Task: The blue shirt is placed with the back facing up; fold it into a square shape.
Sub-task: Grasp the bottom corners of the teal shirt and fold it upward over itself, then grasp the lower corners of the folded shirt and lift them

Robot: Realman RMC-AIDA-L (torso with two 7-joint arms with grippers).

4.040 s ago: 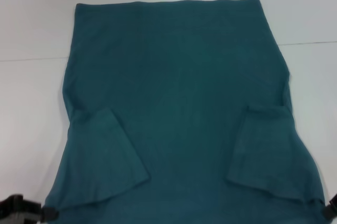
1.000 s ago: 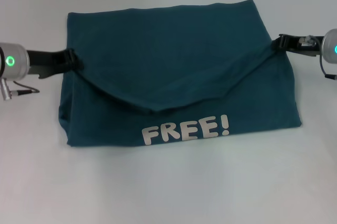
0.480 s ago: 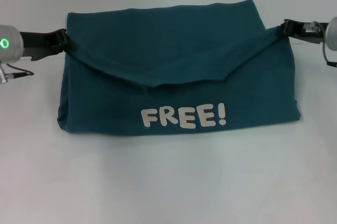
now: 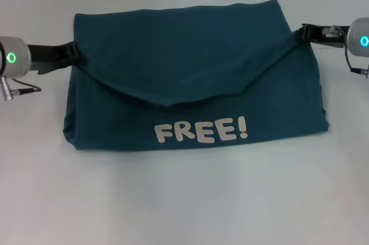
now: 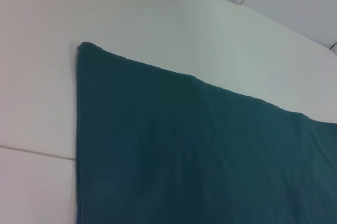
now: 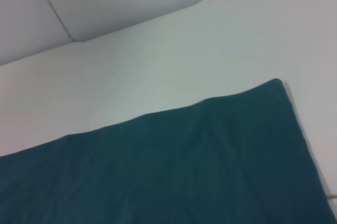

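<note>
The blue shirt (image 4: 190, 78) lies on the white table, its near half doubled over toward the far half. The turned-over layer sags in a V between its two held corners. White lettering "FREE!" (image 4: 202, 129) shows near the front fold. My left gripper (image 4: 74, 55) is shut on the layer's left corner, and my right gripper (image 4: 305, 31) is shut on its right corner. Both hold the corners a little above the cloth below. The shirt's far part shows in the left wrist view (image 5: 200, 155) and the right wrist view (image 6: 174, 171); no fingers show there.
The white table (image 4: 184, 199) lies bare in front of the shirt and along both its sides. A seam in the tabletop shows in the left wrist view (image 5: 37, 153). A wall stands beyond the table's far edge (image 6: 131, 29).
Since 4 s ago both grippers have carried the near corners up and over toward the far edge, showing the lettering. In the last second the corners have only shifted slightly.
</note>
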